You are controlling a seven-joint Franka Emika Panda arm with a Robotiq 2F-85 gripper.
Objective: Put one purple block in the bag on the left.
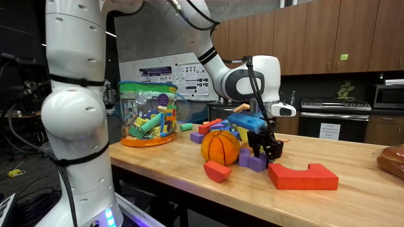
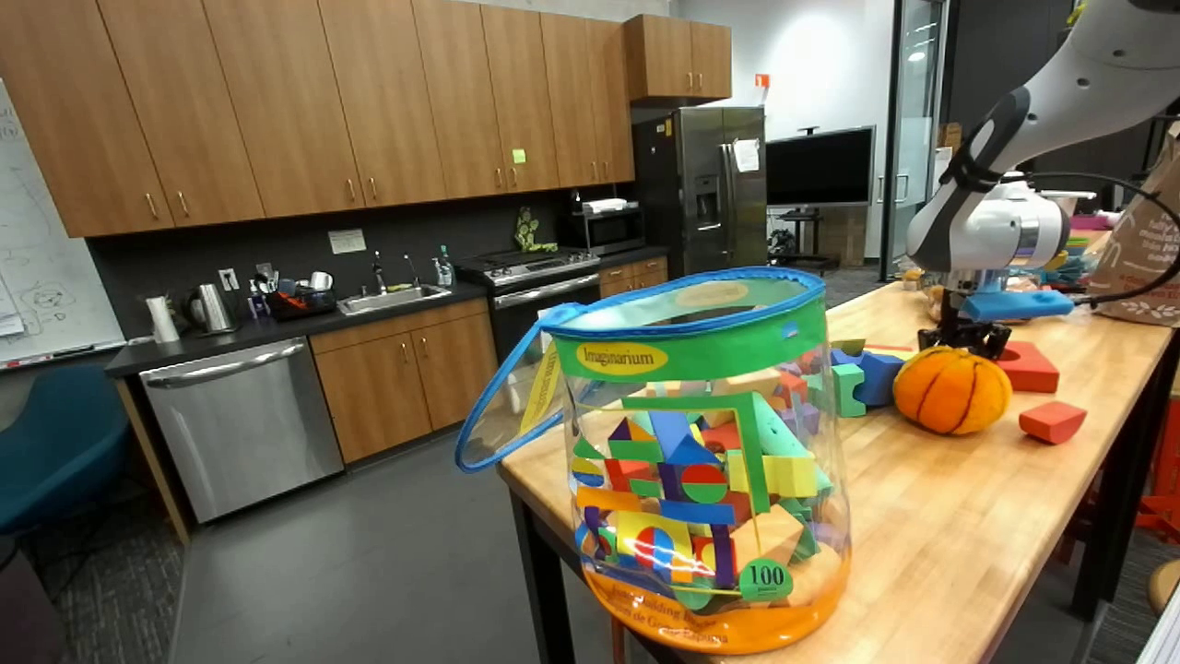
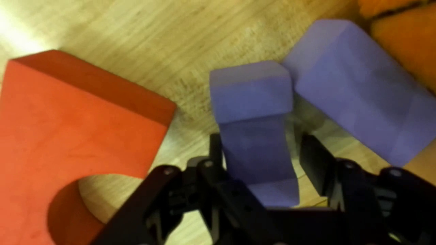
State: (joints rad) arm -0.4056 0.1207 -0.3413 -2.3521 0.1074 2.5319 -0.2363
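The hand (image 3: 261, 149) is spread around a purple block (image 3: 255, 146) on the table (image 1: 176, 160) and has not gripped it. In the wrist view a gap shows between the block and one finger (image 3: 316, 163); whether the opposite one touches it cannot be told, and the block's lower end runs behind the black finger parts. A second purple block (image 3: 361, 92) lies just beside; the orange ball (image 3: 405, 44) is cut off at a corner of that view and the red arch (image 3: 85, 129) at its edge. In an exterior view the orange ball covers the fingertips; in both exterior views the arm (image 2: 1069, 101) leaves the frame at the top. A wrapped loaf (image 1: 393, 160) is cropped. The bag (image 2: 728, 360), upright near the table's end with blocks inside and its lid (image 2: 525, 406) hanging to the side, reads "Imaginarium" on the green band and "100" on a green disc (image 2: 766, 579); on its orange base "Building" and "de Goma Espuma" can be picked out, the rest being hard to read. A sign (image 1: 330, 130) on the oven (image 1: 309, 127) says "FOR RESEARCH PURPOSES ONLY"; the small print on the posters (image 1: 191, 80) cannot be made out.
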